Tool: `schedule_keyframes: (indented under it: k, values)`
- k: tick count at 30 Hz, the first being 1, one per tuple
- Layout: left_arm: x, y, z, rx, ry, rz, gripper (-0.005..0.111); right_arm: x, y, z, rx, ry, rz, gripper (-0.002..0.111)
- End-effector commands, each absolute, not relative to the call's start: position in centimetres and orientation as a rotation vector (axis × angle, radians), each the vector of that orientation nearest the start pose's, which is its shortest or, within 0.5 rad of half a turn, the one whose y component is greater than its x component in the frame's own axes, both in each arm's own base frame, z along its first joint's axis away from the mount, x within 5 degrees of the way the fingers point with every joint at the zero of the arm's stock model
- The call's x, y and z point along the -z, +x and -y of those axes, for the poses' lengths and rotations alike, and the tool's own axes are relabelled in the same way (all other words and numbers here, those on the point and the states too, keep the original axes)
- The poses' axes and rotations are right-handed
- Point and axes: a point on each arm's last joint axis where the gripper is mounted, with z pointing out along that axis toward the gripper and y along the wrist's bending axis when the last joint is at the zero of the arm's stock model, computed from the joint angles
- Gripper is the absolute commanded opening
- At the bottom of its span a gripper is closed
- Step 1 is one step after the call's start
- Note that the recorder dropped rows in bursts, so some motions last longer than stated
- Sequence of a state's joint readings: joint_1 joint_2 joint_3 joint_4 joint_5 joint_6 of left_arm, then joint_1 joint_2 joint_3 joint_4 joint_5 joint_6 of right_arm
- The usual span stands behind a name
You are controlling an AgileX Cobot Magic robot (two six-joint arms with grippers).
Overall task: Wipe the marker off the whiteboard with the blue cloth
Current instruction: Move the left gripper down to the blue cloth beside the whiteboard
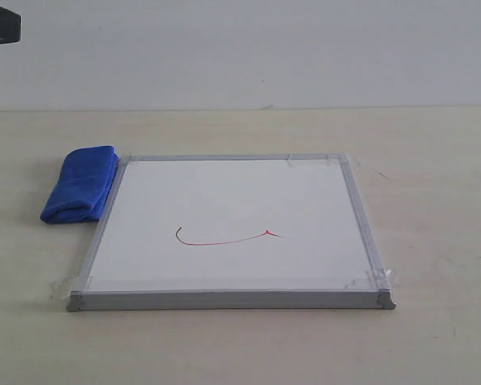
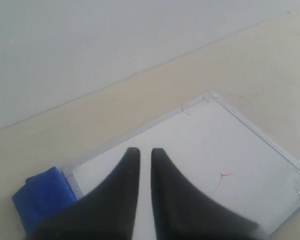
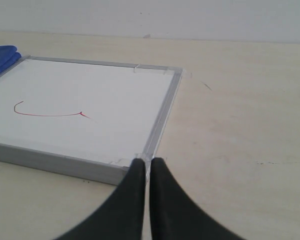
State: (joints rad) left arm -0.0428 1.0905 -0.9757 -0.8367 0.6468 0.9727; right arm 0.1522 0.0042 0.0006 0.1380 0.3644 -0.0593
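Flat on the pale desk (image 1: 433, 200): the whiteboard (image 1: 240, 188), rectangular, with silver-grey frame, grey caps and clear tape (image 1: 373, 278) at the corners.

On the white surface, somewhat nearer to the front edge than to the back one: the marker (image 1: 224, 241), a thin red line in a shallow curve with a small hook at each end. Untouched, whole, nothing lying over it.

On the desk at the left side of the board, by the far left corner: the blue cloth (image 1: 82, 183), a thick folded pad, pressed close to the frame. Touching it or only just beside it, not possible to tell.

Left jaws: black, clenched almost fully, only a narrow slit between the fingers (image 2: 117, 195), nothing grasped. Seen above the left part of the board, with the cloth near, off to one side, and well apart from the red line.

Right jaws: also black, clenched, the fingers (image 3: 170, 200) nearly meeting at the tips, nothing between. Seen in line with the near right corner of the frame. Height over the desk not possible to tell.

Behind the desk: a plain light wall (image 1: 240, 48).
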Motion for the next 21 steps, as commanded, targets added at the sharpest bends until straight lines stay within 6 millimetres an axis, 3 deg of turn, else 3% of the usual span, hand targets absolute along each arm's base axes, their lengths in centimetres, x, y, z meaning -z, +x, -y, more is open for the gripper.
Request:
schedule_keyframes:
  k: [1, 4, 6, 14, 21]
  values:
    - [-36.4, 24.1, 4.8, 0.319, 0.514, -1.933, 0.036, -18.1, 5.2, -1.2, -0.194, -0.111, -1.845, 0.0]
    - [-35.0, 25.6, 4.9, 0.375, 0.46, -1.99, 0.072, -18.1, 5.2, -1.2, -0.194, -0.111, -1.845, 0.0]
    - [-33.6, 27.0, 4.9, 0.384, 0.421, -2.037, 0.081, -18.1, 5.2, -1.2, -0.194, -0.111, -1.845, 0.0]
    - [-27.3, 32.0, 4.4, 0.394, 0.247, -2.202, 0.08, -18.1, 5.2, -1.2, -0.194, -0.111, -1.845, 0.0]
    - [-22.4, 34.7, 3.7, 0.312, 0.139, -2.296, 0.08, -18.1, 5.2, -1.2, -0.194, -0.111, -1.845, 0.0]
